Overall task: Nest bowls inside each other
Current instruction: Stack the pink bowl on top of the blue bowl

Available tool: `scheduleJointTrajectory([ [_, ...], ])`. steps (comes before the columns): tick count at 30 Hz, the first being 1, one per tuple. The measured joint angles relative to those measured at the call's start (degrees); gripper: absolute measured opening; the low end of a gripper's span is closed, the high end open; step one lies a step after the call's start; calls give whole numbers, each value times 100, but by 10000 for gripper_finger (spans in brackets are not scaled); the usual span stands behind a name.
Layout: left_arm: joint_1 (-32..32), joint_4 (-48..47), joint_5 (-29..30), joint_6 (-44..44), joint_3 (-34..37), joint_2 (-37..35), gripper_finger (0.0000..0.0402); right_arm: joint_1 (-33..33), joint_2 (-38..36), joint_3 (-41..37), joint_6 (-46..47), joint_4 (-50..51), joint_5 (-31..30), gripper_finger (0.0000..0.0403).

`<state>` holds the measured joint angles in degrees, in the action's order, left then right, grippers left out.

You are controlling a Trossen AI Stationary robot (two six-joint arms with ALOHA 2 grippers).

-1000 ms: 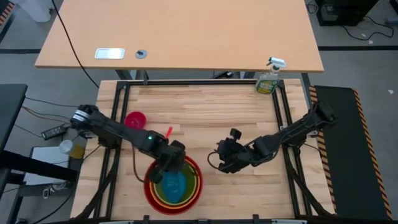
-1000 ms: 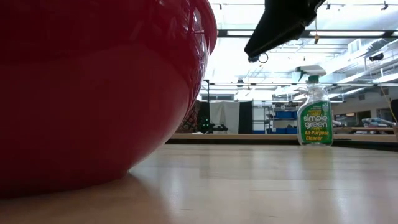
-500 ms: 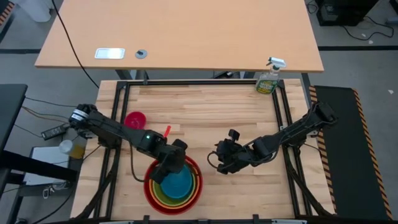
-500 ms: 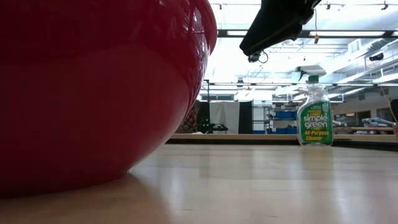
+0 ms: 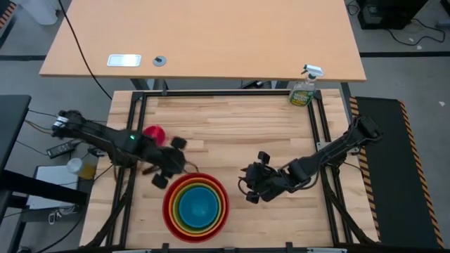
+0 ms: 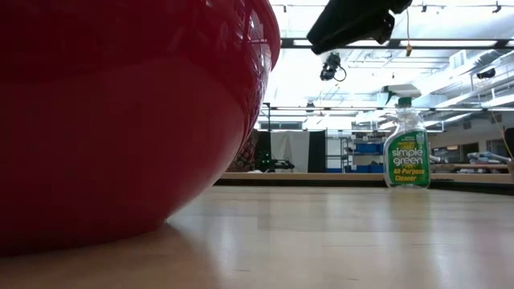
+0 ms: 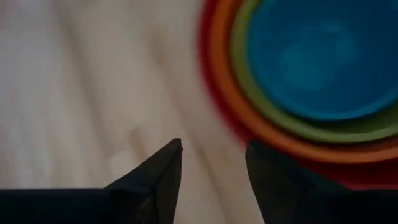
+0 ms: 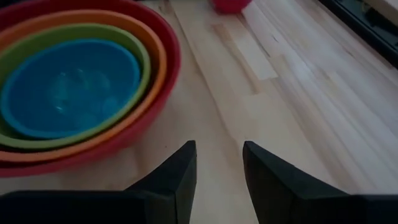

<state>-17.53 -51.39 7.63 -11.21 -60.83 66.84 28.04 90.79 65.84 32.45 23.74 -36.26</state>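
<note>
Four bowls sit nested near the table's front edge: red point(image 5: 169, 211) outermost, then orange point(image 5: 180, 190), green point(image 8: 140, 53) and blue point(image 5: 197, 206) innermost. The pink bowl point(image 5: 153, 133) stands by itself on the table, far-left of the stack, with my left arm partly over it. My left gripper point(image 7: 212, 149) is open and holds nothing; it hovers over bare wood just beyond the stack's far-left rim. To the right of the stack, my right gripper point(image 8: 219, 146) also hovers open with nothing in it and points at the stack.
A green spray bottle point(image 5: 304, 90) stands at the table's far right corner. Bare wood lies between the stack and the pink bowl, and across the table's middle and far part. In the low view the red bowl's wall point(image 6: 120, 120) fills the left half.
My left gripper has let go of the blue bowl and pulled back off the stack, up and toward the table's far-left. The blue bowl stays behind, resting level inside the green one. My right gripper has shifted slightly toward the table's front.
</note>
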Motion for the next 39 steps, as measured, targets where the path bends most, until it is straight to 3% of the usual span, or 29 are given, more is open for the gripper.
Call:
scheduleJointTrajectory([
  [7, 1082, -742, 173, 877, 668, -895, 161, 1, 106, 7, -63, -241, -23, 139],
  [12, 1978, -1399, 411, 1380, 781, -664, 158, -107, 294, 4, -205, -507, 48, 139],
  [17, 2882, -1507, 482, 1334, 1088, -325, 161, -118, 296, 8, -303, -628, 114, 139],
  [23, 3767, -1310, 86, 1022, 1476, -170, 206, -102, 296, 26, -413, -655, 126, 139],
  [30, 4016, -1033, -129, 864, 1803, -132, 264, -102, 299, 26, -409, -650, 135, 139],
  [39, 4008, -1039, 217, 1029, 1774, 304, 269, -102, 299, 28, -401, -798, 137, 139],
])
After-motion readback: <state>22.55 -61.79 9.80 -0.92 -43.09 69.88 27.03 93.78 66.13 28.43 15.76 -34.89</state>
